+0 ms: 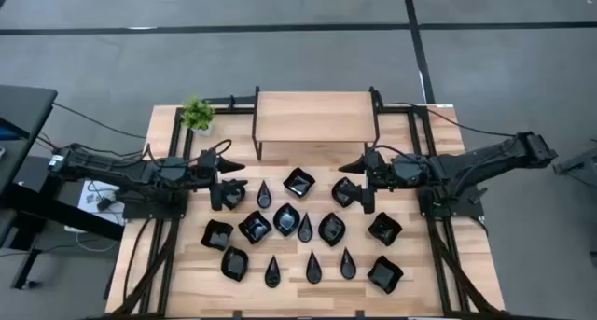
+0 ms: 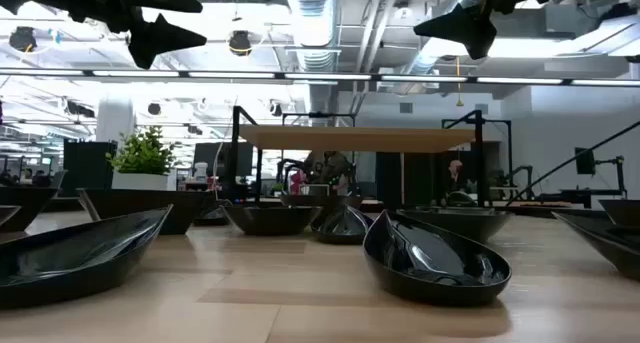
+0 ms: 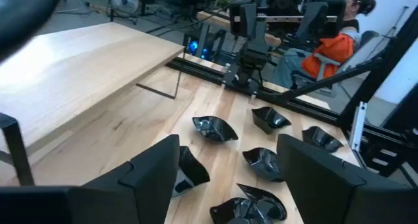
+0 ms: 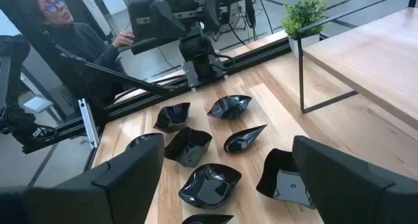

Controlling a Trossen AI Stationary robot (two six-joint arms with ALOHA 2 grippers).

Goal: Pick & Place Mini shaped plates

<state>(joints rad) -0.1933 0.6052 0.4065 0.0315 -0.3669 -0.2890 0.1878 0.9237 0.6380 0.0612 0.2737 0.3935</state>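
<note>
The left gripper [image 1: 233, 167] is seen partly open and empty, held above the table [image 1: 168, 273] just in front of the raised wooden shelf [image 1: 314, 117]; nothing is touched by its fingers [image 3: 151, 175]. The right gripper [image 1: 352, 168] is spread wide and likewise empty, mirrored on the other side, its fingers [image 4: 339, 175] clear of every dish. Both are shown hanging well above the tabletop in the low view.

The mini shaped plates [image 1: 286, 219], glossy black, are laid out across the near half of the table, between and in front of the two grippers: teardrop forms such as one near the front edge [image 1: 313, 268] are mixed with squarish wavy-rimmed ones [image 1: 298, 181]. All rest on the wood; none is on the shelf.

A small green potted plant [image 1: 197, 115] is seen from above at the shelf's left end. The whole layout is given only by the high view. A seated person in an orange top [image 3: 330, 44] is revealed only by the left wrist view, and a person in dark clothing [image 4: 62, 31] beyond the table only by the right wrist view.
</note>
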